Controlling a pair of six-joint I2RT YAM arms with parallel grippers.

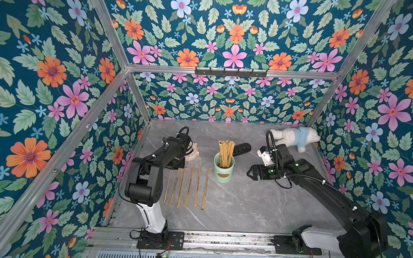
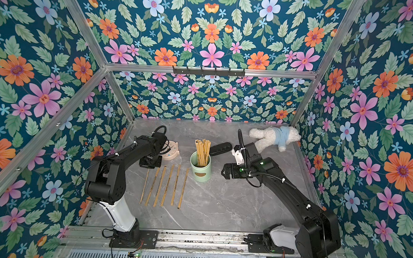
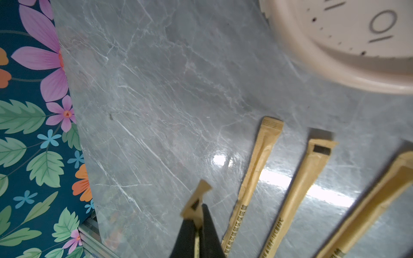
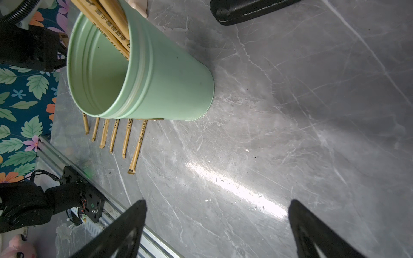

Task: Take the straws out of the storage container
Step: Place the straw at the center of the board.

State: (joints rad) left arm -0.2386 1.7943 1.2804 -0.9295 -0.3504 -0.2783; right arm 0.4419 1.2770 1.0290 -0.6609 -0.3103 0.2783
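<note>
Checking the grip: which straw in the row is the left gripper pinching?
The end straw farthest from the storage container: the left gripper is shut on it, the other five lie free.

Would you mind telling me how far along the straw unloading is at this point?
Done: five straws lie in a row on the table. In hand: the left end effector is shut on a sixth straw at the row's end. Left: a bundle stands in the storage container; the right end effector is open, empty.
</note>
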